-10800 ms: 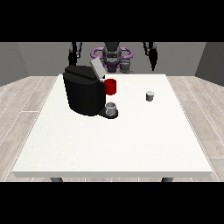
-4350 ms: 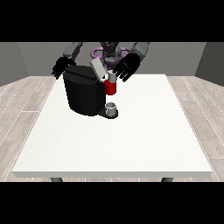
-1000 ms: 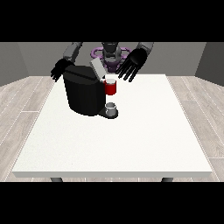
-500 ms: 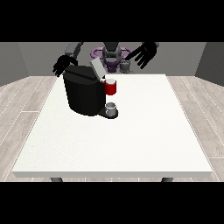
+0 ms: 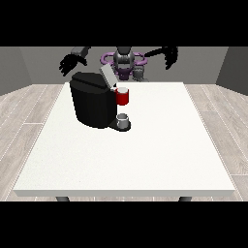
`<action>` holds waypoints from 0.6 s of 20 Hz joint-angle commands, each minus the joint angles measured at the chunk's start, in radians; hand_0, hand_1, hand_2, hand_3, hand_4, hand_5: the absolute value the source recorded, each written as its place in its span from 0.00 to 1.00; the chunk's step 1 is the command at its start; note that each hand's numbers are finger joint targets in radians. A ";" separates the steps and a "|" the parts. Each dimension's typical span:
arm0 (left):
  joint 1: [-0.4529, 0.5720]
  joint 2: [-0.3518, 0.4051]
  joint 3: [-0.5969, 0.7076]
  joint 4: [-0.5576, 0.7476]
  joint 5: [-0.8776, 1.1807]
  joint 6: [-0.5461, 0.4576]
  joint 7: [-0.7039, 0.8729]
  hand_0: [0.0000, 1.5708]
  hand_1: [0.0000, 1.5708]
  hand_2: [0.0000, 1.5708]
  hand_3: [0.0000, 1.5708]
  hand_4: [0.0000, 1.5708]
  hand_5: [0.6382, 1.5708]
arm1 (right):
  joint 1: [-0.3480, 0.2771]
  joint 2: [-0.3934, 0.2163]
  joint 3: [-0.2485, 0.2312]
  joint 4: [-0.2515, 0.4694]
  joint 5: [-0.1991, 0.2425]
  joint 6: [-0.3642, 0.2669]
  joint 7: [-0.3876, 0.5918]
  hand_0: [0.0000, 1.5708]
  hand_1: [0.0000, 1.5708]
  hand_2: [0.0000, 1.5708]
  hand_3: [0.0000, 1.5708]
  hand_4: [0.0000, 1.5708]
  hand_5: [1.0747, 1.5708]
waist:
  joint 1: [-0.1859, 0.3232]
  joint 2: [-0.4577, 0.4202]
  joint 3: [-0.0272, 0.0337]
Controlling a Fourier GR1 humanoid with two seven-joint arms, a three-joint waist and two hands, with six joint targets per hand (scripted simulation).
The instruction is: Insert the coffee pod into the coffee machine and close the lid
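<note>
The boxy matte black coffee machine (image 5: 95, 104) stands on the large white flat desk (image 5: 145, 155), toward its far side. Its grey flat lid (image 5: 107, 76) is tilted up, open. A red cylindrical holder (image 5: 123, 96) sits at the machine's front with a pale top; the coffee pod lies inside. Below it, on the machine's base, stands a small grey cup (image 5: 123, 119).

Compared with half a second ago, both hands are higher and wider apart from the machine. The hand at the view's left (image 5: 71, 62) and the hand at the view's right (image 5: 169, 56) both hang with spread fingers, holding nothing.
</note>
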 commanded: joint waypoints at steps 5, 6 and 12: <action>0.103 -0.042 0.042 -0.045 0.093 -0.007 0.072 0.00 0.00 0.00 0.00 0.00 1.00 | -0.055 -0.077 0.036 -0.122 -0.025 0.106 0.116 0.00 0.00 0.00 0.00 0.18 1.00 | 0.034 -0.081 0.0001; 0.163 -0.034 0.043 -0.048 0.106 -0.044 0.010 0.00 0.00 0.00 0.00 0.00 1.00 | -0.053 -0.043 0.075 -0.151 0.003 0.079 0.122 0.00 0.00 0.00 0.00 0.16 1.00 | 0.039 -0.090 -0.0003; 0.264 -0.090 0.009 -0.125 0.149 -0.091 0.026 0.00 0.00 0.00 0.00 0.09 1.00 | -0.095 -0.092 0.051 -0.173 -0.033 0.139 0.145 0.00 0.00 0.00 0.00 0.00 1.00 | 0.116 -0.099 0.0004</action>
